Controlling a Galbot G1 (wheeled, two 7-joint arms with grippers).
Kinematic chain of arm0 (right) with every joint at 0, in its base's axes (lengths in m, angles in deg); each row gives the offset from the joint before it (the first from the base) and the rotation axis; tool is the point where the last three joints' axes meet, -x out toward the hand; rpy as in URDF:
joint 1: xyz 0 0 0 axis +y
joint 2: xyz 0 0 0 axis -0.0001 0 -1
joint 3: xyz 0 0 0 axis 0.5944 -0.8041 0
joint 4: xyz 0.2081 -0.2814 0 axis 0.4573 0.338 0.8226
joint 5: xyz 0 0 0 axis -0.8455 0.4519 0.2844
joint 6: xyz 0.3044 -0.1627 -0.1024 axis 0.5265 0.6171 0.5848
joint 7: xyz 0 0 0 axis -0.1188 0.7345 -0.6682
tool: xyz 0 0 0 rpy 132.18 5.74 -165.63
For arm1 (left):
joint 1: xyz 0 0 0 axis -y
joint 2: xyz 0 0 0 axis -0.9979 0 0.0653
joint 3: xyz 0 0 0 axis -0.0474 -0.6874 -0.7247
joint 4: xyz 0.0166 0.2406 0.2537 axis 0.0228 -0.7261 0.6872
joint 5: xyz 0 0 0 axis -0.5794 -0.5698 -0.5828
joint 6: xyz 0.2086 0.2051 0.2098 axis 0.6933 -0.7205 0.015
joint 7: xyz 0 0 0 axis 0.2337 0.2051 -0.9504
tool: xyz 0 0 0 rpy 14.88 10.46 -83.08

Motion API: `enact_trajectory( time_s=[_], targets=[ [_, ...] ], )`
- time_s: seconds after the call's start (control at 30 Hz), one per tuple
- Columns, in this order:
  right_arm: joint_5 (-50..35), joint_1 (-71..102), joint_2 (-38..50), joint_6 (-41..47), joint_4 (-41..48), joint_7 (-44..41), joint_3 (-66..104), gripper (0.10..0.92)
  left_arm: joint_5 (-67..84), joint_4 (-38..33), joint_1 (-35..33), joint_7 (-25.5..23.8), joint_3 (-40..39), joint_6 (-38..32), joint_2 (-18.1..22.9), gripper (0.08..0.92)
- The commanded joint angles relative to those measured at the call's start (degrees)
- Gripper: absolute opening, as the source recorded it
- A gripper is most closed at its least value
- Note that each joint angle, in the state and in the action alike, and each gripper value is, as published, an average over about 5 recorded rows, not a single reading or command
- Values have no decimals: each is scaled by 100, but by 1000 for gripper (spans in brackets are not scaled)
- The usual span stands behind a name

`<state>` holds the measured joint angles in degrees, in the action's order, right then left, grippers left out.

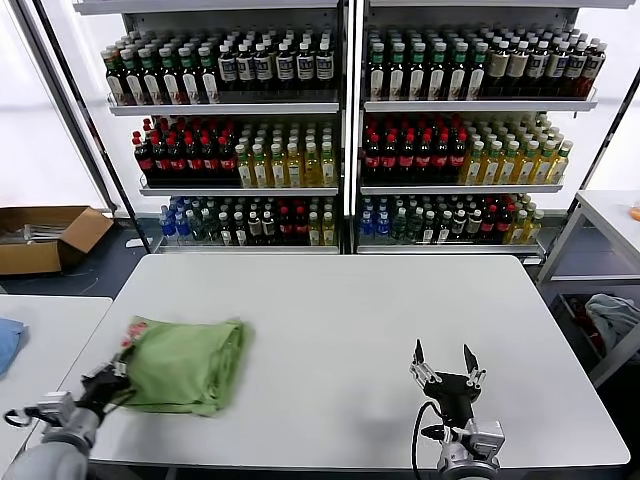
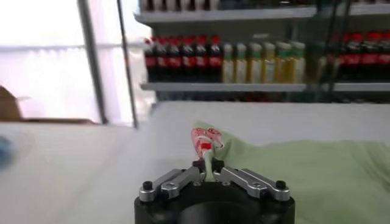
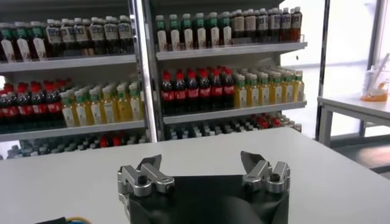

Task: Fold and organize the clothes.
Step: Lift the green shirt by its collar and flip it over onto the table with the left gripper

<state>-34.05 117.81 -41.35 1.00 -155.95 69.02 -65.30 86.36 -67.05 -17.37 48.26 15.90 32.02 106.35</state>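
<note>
- The green shirt (image 1: 187, 364) lies folded in a soft heap on the white table (image 1: 340, 320), over on the robot's left side and close to the near edge
- A bit of red-and-white print (image 1: 133, 330) peeks out at the far left corner of the heap
- The left gripper (image 1: 112, 385) sits low at the left edge of the shirt, right against the cloth
- From the left wrist view the left gripper (image 2: 207, 171) is clamped tight on the shirt (image 2: 304, 176), a pinch of fabric standing up between the fingers with the print (image 2: 206, 140) showing at its top
- The rest of the shirt spreads away flat on the table beyond that pinch
- The right gripper (image 1: 446, 372) hovers over bare table on the robot's right, well apart from the shirt
- The right wrist view shows the right gripper (image 3: 205, 173) spread wide, nothing between the fingers (image 3: 149, 164)
- Behind the table stand shelves of bottles (image 1: 350, 130), dark, red, yellow and green rows
- A cardboard box (image 1: 45, 237) sits on the floor at far left
- A second table (image 1: 40, 335) on the left carries a blue cloth (image 1: 8, 340) at its edge
</note>
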Motion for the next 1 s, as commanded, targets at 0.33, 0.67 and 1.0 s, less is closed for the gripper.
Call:
enact_trajectory(
  time_s=[0.33, 0.67, 1.0],
  targets=[
    [19, 116, -91, -26, -79, 18, 27, 823, -267, -976, -69, -155, 100, 90, -1035, 108],
    [204, 393, -267, -119, -130, 31, 108, 823, -816, -2922, 20, 514, -2984, 802, 819, 108],
    [369, 620, -443, -191, -254, 25, 142, 823, -1881, -1412, 671, 388, -3852, 673, 1663, 108]
  ],
)
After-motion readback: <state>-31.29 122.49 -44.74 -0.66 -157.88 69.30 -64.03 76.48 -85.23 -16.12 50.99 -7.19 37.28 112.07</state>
